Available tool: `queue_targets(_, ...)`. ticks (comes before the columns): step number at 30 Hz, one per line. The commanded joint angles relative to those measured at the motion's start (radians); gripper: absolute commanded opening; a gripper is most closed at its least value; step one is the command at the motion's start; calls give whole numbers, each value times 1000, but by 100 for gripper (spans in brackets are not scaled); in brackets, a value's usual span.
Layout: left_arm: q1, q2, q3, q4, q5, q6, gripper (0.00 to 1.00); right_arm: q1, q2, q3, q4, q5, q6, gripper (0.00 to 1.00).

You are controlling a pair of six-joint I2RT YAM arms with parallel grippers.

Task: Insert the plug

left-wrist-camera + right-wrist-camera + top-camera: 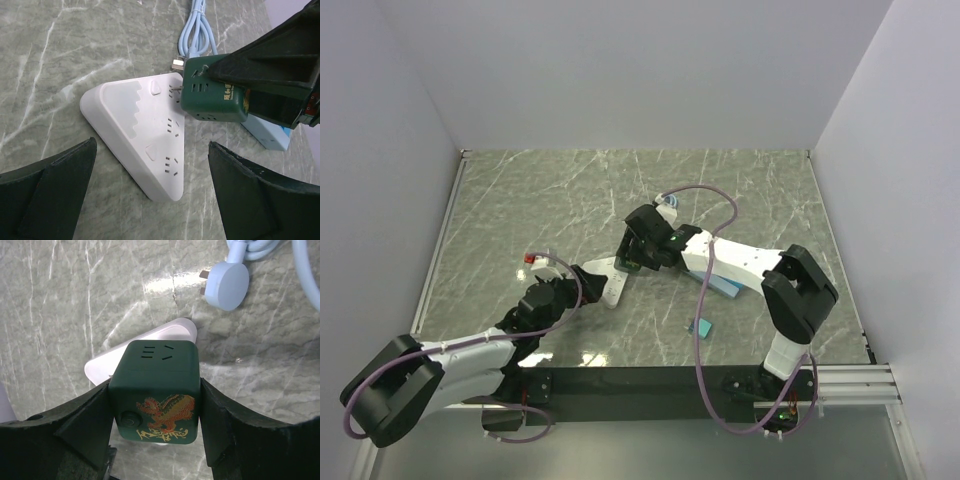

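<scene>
The plug (155,390) is a dark green matte cube with rounded edges. My right gripper (155,410) clamps it by two opposite sides at a middling width. Its top face carries a gold and red dragon emblem over gold script I cannot read, beside a round button. The forward face has socket slots. From the left wrist view a gold label on its side is too small to read. Its metal prongs point at the end socket of the power strip (135,135) and sit right at it, not fully seated.

The strip is a smooth white plastic triangle with rounded corners, a stepped recess along one side and a row of sockets along the other. It lies flat on the tabletop (570,200), a glossy grey-green marble pattern with white veins.

Beyond it lie a pale blue cable (195,30) with a round plug (227,285) and a pale blue box (267,132).

My right arm reaches in from the right with its wrist bent down. My left arm lies low, and my left gripper (150,150) is spread wide and holds nothing, facing the strip.
</scene>
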Motion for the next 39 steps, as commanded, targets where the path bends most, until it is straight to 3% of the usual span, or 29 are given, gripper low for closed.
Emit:
queue_targets(1, 3, 3, -1, 64, 23, -4, 99, 20, 37, 31, -20, 21, 26, 0)
queue_targets(18, 3, 75, 9, 110, 53, -5, 100, 42, 14, 19, -53, 38, 50, 0)
queue_targets(39, 3, 28, 4, 77, 38, -2, 99, 49, -23, -5, -110, 40, 37, 0)
